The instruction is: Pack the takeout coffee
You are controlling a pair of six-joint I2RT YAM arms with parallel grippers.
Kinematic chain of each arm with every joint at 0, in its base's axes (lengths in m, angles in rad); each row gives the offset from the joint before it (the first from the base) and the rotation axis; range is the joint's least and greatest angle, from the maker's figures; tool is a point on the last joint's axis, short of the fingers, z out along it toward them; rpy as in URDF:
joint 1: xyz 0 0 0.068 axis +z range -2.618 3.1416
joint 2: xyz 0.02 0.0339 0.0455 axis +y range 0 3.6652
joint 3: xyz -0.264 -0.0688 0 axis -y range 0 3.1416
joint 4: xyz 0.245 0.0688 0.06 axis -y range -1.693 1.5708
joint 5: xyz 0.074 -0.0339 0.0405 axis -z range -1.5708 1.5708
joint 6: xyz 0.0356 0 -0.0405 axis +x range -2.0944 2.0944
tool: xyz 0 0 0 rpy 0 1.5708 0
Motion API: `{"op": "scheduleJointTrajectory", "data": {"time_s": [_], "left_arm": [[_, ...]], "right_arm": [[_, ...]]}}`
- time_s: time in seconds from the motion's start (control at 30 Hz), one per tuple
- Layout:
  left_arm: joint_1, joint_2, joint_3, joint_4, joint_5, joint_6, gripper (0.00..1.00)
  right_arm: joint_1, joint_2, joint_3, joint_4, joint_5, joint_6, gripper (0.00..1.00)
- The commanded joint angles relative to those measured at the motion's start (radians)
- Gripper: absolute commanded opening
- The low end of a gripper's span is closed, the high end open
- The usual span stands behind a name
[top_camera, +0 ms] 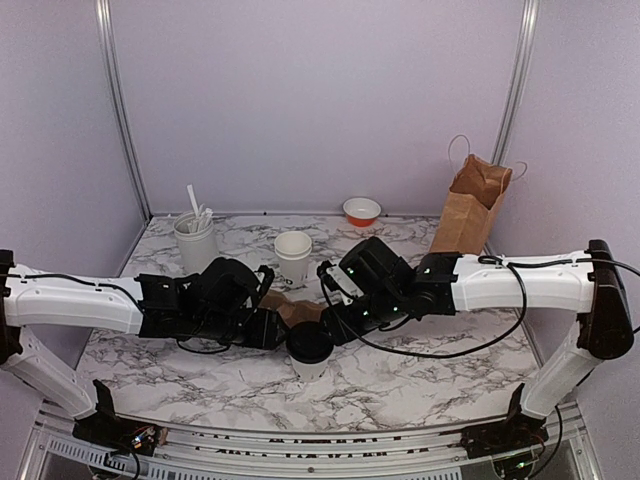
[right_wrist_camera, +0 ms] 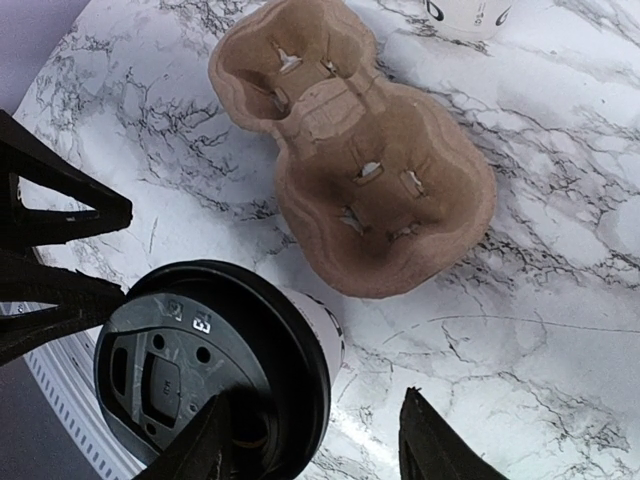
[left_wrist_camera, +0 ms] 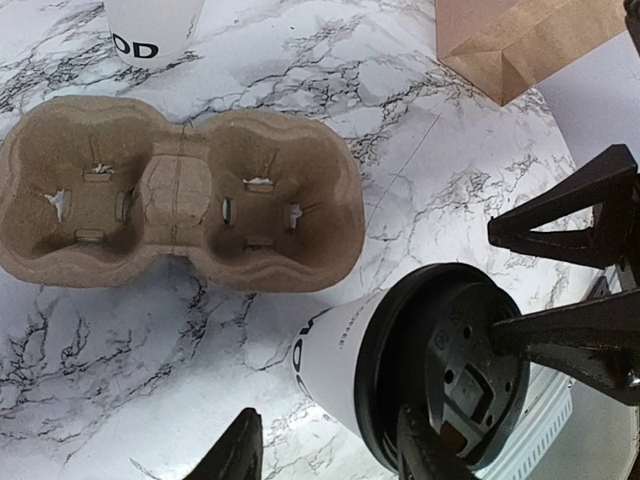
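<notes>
The takeout coffee [top_camera: 310, 345], a white cup with a black lid and dark lettering, stands upright on the marble table near the front middle. It also shows in the left wrist view [left_wrist_camera: 440, 370] and the right wrist view [right_wrist_camera: 200, 360]. My left gripper [top_camera: 275, 330] is open just left of it; in its wrist view [left_wrist_camera: 330, 455] one finger overlaps the lid's rim and the other is clear of the cup. My right gripper [top_camera: 335, 322] is open just right of it; in its wrist view [right_wrist_camera: 312, 445] one finger overlaps the lid. Neither holds anything.
A brown two-slot cardboard cup carrier [left_wrist_camera: 180, 200] lies empty just behind the coffee, also in the right wrist view [right_wrist_camera: 350, 150]. Further back stand a lidless white cup [top_camera: 293, 255], a white utensil holder [top_camera: 195, 240], an orange bowl [top_camera: 361, 210] and a brown paper bag [top_camera: 470, 205].
</notes>
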Motion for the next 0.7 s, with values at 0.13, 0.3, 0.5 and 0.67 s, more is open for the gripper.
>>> {"op": "scheduleJointTrajectory", "data": {"time_s": [0.13, 0.3, 0.5, 0.67], "left_arm": [[0.004, 0.033, -0.009, 0.002, 0.045, -0.007, 0.45], [0.005, 0.039, -0.014, 0.001, 0.047, -0.003, 0.45], [0.005, 0.051, -0.021, -0.003, 0.047, 0.001, 0.45], [0.005, 0.057, -0.025, -0.009, 0.046, 0.002, 0.45]], "right_arm": [[0.010, 0.032, -0.003, 0.002, -0.002, -0.002, 0.54], [0.010, 0.041, -0.001, -0.007, -0.003, -0.007, 0.54], [0.010, 0.048, -0.004, 0.007, -0.016, -0.006, 0.54], [0.010, 0.053, -0.006, 0.002, -0.013, -0.010, 0.54]]}}
